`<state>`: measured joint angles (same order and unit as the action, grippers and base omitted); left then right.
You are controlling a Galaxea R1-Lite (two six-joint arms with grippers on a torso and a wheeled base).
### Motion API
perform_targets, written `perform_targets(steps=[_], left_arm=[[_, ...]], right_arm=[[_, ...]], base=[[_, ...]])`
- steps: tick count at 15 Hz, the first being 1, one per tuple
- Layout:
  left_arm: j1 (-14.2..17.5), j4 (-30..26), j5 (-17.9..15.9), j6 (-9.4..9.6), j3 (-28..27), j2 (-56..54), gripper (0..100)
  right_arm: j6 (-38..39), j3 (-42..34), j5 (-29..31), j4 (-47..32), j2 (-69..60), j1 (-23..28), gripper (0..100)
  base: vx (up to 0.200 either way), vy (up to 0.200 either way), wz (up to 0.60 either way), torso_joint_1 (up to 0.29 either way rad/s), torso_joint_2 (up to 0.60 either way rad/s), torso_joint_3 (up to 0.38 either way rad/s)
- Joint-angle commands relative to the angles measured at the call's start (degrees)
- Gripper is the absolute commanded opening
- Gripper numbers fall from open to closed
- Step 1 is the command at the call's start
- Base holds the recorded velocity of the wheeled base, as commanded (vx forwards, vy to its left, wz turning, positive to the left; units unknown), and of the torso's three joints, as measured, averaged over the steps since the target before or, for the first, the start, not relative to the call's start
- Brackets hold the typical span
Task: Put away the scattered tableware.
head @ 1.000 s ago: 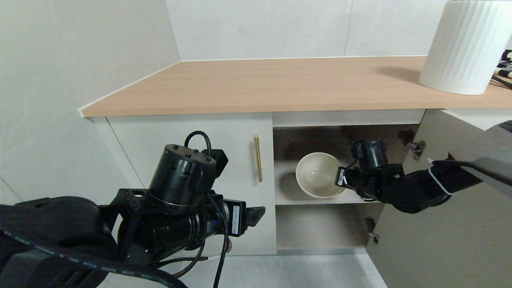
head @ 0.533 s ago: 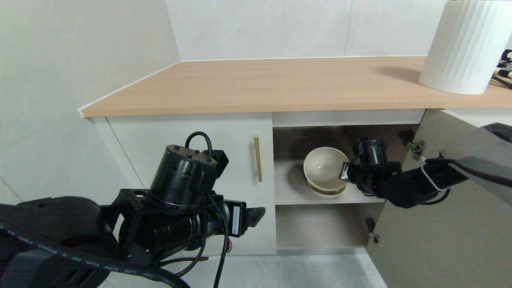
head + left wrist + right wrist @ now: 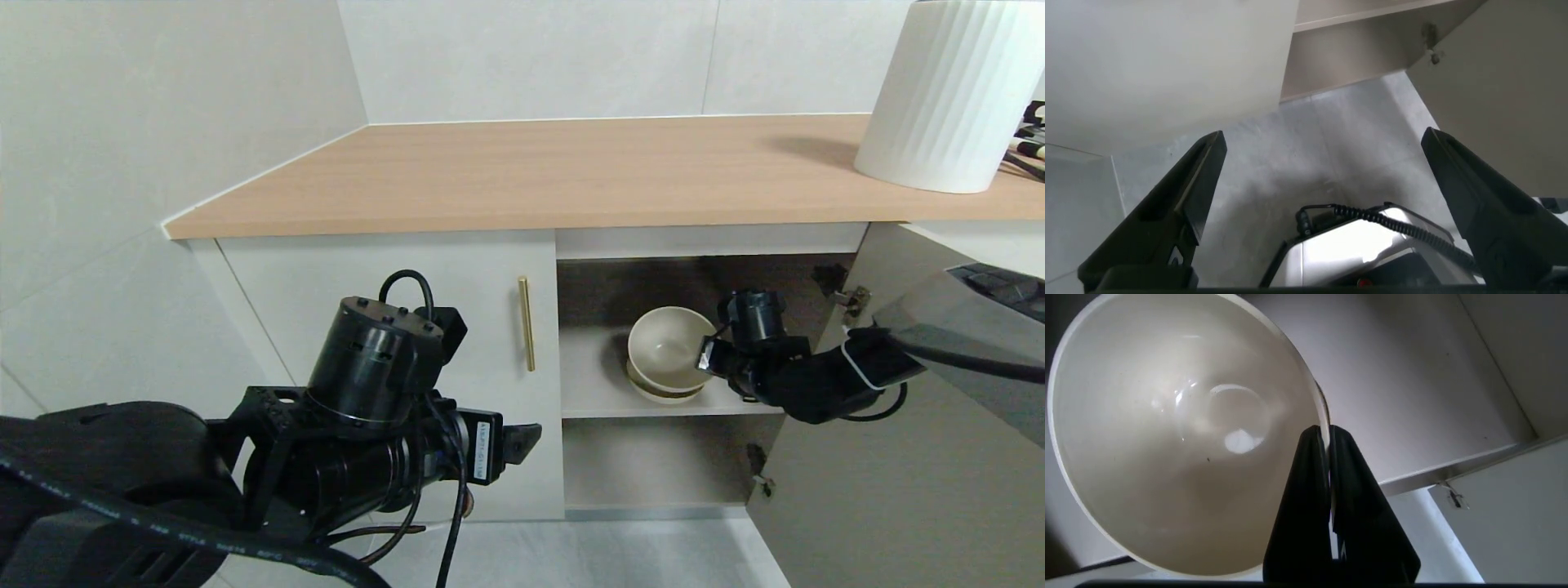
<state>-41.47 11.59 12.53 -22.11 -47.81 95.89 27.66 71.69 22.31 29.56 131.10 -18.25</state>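
Between the fingers of my right claw (image 3: pixel 1328 449) sits the rim of a pale bowl (image 3: pixel 1184 433). The claw is closed tight on that thin edge, one finger inside and one outside, so I can carry the bowl tilted without a wide grasp. Just beneath it lies a second bowl (image 3: pixel 663 394) with a darker band. I judge I am holding mine over it so the two can nest, though I cannot tell whether they touch. Under both is the upper shelf (image 3: pixel 592 384) of the cupboard, whose open door (image 3: pixel 882 465) stands just beyond my claw's far side.

Well away from that claw, my left claw (image 3: pixel 1324 139) hangs low before the closed door (image 3: pixel 384 269), fingers spread wide and holding nothing, with grey floor (image 3: pixel 1355 106) below. I take it to be parked out of the way. A small white label (image 3: pixel 487 447) on that arm carries print too small to read, and the bowl shows no writing.
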Motion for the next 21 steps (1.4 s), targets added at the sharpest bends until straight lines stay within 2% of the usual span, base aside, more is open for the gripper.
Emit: perform_targets(steps=[1, 12, 21], left_arm=[[-0.01, 0.01, 0.04, -0.03, 0.00, 0.09, 100], [0.43, -0.08, 0.04, -0.03, 0.09, 0.35, 100], [0.43, 0.01, 0.12, -0.03, 0.17, 0.35, 100]], right_arm=[[0.03, 0.55, 0.02, -0.03, 1.35, 0.23, 0], [-0.15, 4.95, 0.02, -0.56, 4.52, -0.03, 0], [-0.33, 5.04, 0.02, -0.65, 5.31, -0.12, 0]], base=[[0.000, 0.000, 0.00, 0.000, 0.00, 0.000], [0.000, 0.000, 0.00, 0.000, 0.00, 0.000], [0.000, 0.000, 0.00, 0.000, 0.00, 0.000]])
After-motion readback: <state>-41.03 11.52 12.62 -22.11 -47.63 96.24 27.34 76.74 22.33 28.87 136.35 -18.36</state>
